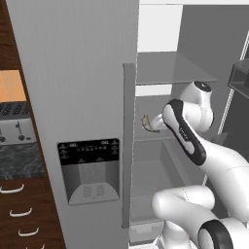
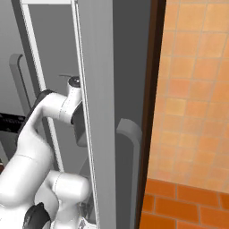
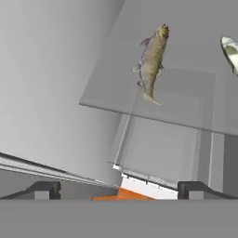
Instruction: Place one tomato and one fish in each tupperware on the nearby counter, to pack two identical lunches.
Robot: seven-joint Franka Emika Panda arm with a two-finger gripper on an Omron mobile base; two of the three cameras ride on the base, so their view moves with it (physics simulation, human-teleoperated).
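A slender brown-grey fish (image 3: 152, 62) lies on a glass fridge shelf (image 3: 186, 107) ahead of my gripper (image 3: 121, 190). The gripper is open, its two dark fingertips (image 3: 46, 189) wide apart and short of the fish, with nothing between them. A pale silvery end of a second fish (image 3: 231, 53) is cut off by the right edge. From the left base view the fish (image 1: 146, 123) shows on the middle shelf just past my hand. The black counter (image 1: 19, 160) is at the far left. The tomato and the tupperware are out of view.
The fridge's left door (image 1: 78, 97) with its dispenser panel (image 1: 89, 170) is closed. Its right side stands open with shelves (image 1: 170, 68) above and below my arm. A steel toaster (image 1: 14, 131) sits on the counter over wood drawers (image 1: 19, 214). An orange tiled wall (image 2: 192, 112) is at the right.
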